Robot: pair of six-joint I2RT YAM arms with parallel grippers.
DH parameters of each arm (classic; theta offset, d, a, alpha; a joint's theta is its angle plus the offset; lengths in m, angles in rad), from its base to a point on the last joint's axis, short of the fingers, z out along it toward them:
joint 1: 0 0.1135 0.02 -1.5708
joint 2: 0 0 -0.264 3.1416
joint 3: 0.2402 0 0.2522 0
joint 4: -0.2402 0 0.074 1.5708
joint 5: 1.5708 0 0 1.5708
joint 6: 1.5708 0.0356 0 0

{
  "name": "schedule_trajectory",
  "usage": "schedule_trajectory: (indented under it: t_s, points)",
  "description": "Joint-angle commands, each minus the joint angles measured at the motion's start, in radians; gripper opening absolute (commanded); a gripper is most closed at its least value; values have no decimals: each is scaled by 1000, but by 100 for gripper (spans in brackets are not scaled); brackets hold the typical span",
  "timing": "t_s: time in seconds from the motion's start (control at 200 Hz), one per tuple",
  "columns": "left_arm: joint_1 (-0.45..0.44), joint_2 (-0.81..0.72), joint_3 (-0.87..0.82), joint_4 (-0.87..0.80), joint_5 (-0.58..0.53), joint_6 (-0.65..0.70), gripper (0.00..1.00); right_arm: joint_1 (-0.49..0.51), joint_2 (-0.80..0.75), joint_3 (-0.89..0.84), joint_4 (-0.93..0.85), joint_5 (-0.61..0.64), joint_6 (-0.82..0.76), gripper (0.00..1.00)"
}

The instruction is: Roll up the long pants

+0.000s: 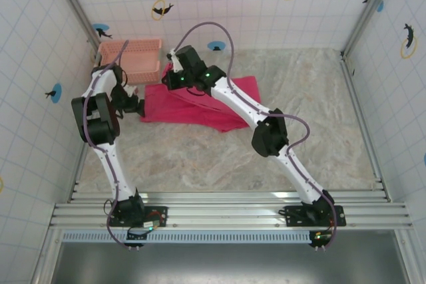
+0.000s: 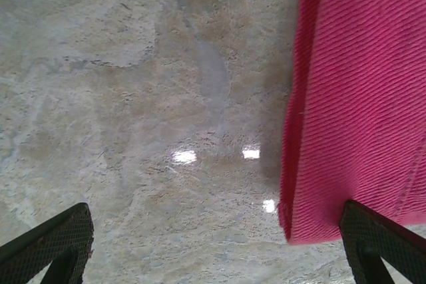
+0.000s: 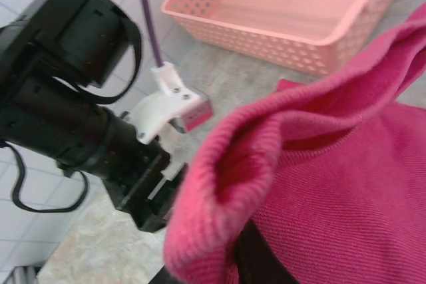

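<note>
Overhead light bright and even, shadows soft all round the long pants (image 1: 200, 101). My left wrist view: small white glare spots on the glossy table (image 2: 100, 98), just left of the pants' edge. My right wrist view: nearest pants fold soft, out of focus.

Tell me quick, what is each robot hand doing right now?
Left hand: open, holding nothing, low over the table beside the long pants.
Right hand: closed on a lifted fold of the long pants.

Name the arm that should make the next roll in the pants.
Right. The right claw holds the long pants lifted and folded over; the left claw hangs open at the cloth's edge, gripping nothing.
</note>
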Motion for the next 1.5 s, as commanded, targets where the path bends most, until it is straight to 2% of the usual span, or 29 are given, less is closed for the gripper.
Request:
schedule_trajectory:
  t_s: [0.0,0.14,0.175,0.26,0.305,0.36,0.425,0.48,0.55,0.751,0.941,1.001,1.116,1.201,1.331,1.416,1.491]
  points:
    - [1,14,-5,4,45,-12,97,53,62,47,237,-76,110,0]
    - [1,5,-17,9,53,-13,97,69,132,46,310,-98,209,0]
    - [1,1,-23,11,54,-15,97,74,148,47,312,-96,221,7]
    - [1,-10,-35,16,59,-16,97,84,183,43,299,-92,247,10]
    - [1,-14,-37,15,62,-14,97,85,194,35,293,-91,256,14]
    - [-1,-23,-43,14,60,-12,97,85,204,24,275,-90,263,31]
    - [0,-39,-53,16,54,-12,97,84,204,2,274,-102,260,41]
    - [1,-51,-58,17,44,-11,97,85,195,-22,264,-110,256,54]
    - [1,-66,-58,6,21,-10,97,88,169,-57,265,-124,236,63]
    - [16,-140,-44,-25,-93,-3,97,73,24,-105,244,-144,165,68]
    - [47,-188,-45,-43,-140,-2,97,-7,-192,-184,12,-97,9,69]
    - [47,-204,-49,-46,-171,-2,97,-56,-277,-278,-52,-64,-45,69]
    - [47,-240,-39,-53,-223,-6,97,-176,-506,-605,-43,-29,-92,70]
    - [47,-284,-45,-35,-168,-16,97,-279,-644,-858,6,-30,-91,72]
    - [20,-332,-73,7,15,-48,97,-418,-775,-1142,63,-58,-93,72]
    - [-35,-357,-141,73,72,-74,97,-474,-801,-1272,117,-86,-89,72]
    - [-91,-347,-201,122,99,-100,97,-500,-785,-1314,115,-91,-102,72]
